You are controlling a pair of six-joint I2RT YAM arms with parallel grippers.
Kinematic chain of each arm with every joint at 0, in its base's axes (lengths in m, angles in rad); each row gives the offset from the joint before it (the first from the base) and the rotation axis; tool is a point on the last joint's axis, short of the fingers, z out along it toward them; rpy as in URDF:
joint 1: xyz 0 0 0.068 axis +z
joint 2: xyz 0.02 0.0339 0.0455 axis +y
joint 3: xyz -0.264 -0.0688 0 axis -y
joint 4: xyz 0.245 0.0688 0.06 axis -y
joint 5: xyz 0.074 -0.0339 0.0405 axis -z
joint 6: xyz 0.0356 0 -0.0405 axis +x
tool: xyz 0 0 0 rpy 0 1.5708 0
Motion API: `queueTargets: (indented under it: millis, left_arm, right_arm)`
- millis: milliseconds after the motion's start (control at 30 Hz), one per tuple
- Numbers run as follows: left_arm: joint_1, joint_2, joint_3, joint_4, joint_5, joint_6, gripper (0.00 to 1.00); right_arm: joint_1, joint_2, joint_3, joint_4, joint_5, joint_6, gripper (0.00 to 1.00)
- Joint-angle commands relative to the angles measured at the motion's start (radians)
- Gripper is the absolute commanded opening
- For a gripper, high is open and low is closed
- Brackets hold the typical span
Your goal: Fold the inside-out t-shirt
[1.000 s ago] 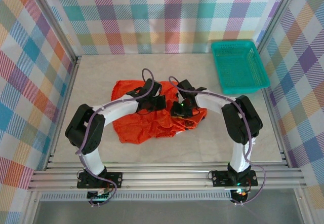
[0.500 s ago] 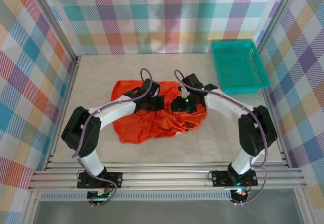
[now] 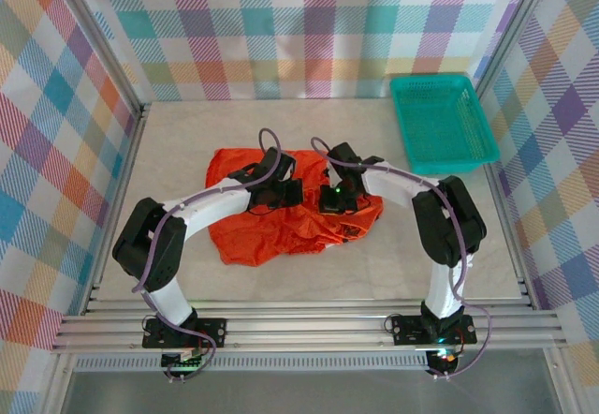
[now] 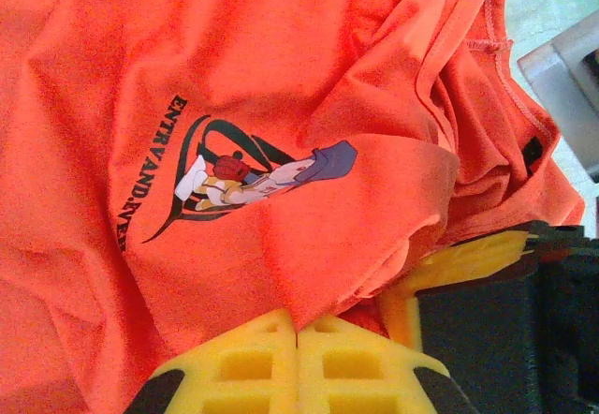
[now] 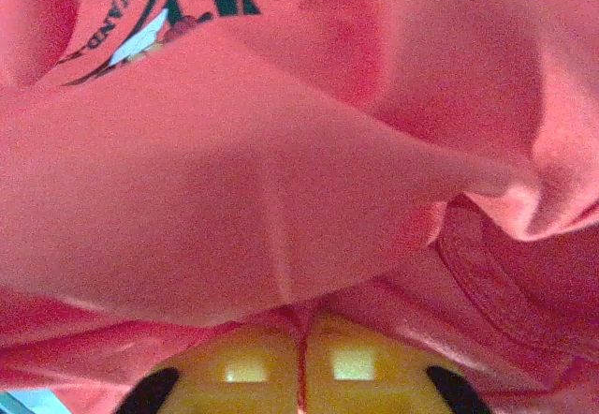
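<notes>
**Both claws pinched on the bunched shirt, spreading comes next**

Hardly anything has shifted on your left arm since the earlier frame, while the right arm's elbow has swung back in and its claw has closed again.

The inside-out t-shirt (image 3: 262, 231) lies crumpled at the middle of the table (image 3: 187, 142), a little toward 9 o'clock, with its print (image 4: 243, 175) facing up. Your left gripper (image 4: 299, 339) is clenched, and a fold of the shirt runs down into its tips. Your right gripper (image 5: 301, 334) is clenched too, with cloth drawn into the seam between its pads. The teal basket (image 3: 440, 119) sits well apart at 1 o'clock.

You look to be at the flattening step, since no fold is made yet. Next, I'd judge, you need to lift both pinches and draw them apart toward 9 and 3 o'clock, watching that neither pinch slips.
</notes>
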Motion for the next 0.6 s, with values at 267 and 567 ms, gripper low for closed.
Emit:
queueTargets:
  millis: [267,567]
  left_arm:
    - [0.001,-0.042,0.003,-0.052,-0.02,0.045,0.0]
    - [-0.009,-0.106,0.015,-0.02,0.076,0.021,0.0]
  right_arm:
    - [-0.062,-0.306,0.006,-0.127,-0.086,-0.081,0.0]
    - [-0.306,-0.52,-0.168,-0.038,-0.528,-0.006,0.0]
